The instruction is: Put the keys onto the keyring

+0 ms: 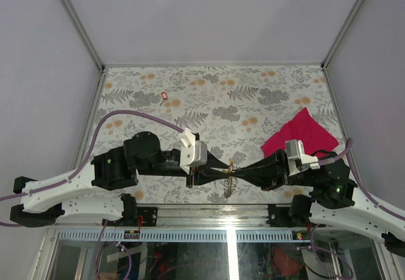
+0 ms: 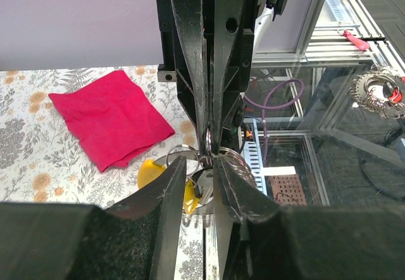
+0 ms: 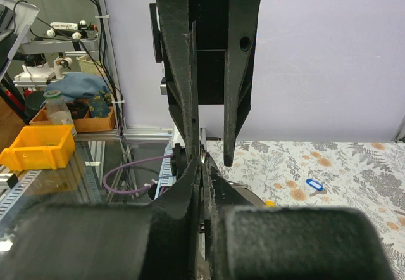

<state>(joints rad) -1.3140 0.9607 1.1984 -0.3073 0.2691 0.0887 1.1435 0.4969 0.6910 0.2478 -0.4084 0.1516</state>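
Two grippers meet at the near-centre keyring (image 2: 235, 159), right gripper (image 2: 207, 142) pinched shut on it, left gripper (image 2: 199, 161) narrowly parted around it, hold unclear, so uneven pulling could drop it.

Magenta cloth (image 1: 299, 133) lying on floral-print table (image 1: 240, 96), right side; yellow bin (image 3: 38, 147) off table.
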